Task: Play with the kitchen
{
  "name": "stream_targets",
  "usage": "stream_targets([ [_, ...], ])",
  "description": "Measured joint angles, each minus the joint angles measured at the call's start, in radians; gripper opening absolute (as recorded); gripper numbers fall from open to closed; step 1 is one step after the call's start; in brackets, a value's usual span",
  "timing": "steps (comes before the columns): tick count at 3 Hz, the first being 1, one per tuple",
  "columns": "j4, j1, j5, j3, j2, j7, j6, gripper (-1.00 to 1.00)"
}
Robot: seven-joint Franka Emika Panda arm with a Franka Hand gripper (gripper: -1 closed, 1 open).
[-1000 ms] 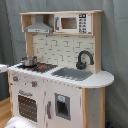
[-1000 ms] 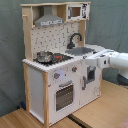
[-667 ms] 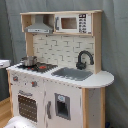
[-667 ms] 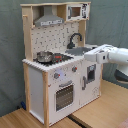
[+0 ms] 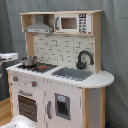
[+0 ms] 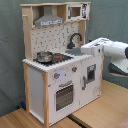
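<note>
Second exterior view — arm beside the kitchen, its tool hidden — grip unreadable.

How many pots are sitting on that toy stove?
1. A single metal pot sits at the back of the stovetop, below the grey hood. The second exterior view shows the same one; none looks hidden.

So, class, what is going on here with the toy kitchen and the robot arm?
Nothing is being handled yet. The white robot arm reaches in from the second exterior view's right, level with the sink end of the toy kitchen. A small metal pot sits on the stovetop, the black faucet stands over the sink, and the oven door is closed.
</note>
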Motion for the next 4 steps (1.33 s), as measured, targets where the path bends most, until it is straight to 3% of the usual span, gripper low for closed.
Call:
stream_targets([
  [2,0.033,-0.133,0.0,-0.05,0.071,-0.04,0.143,1.0],
  [4,0.056,-0.276,0.0,-0.063,0.16,-0.07,0.274,1.0],
])
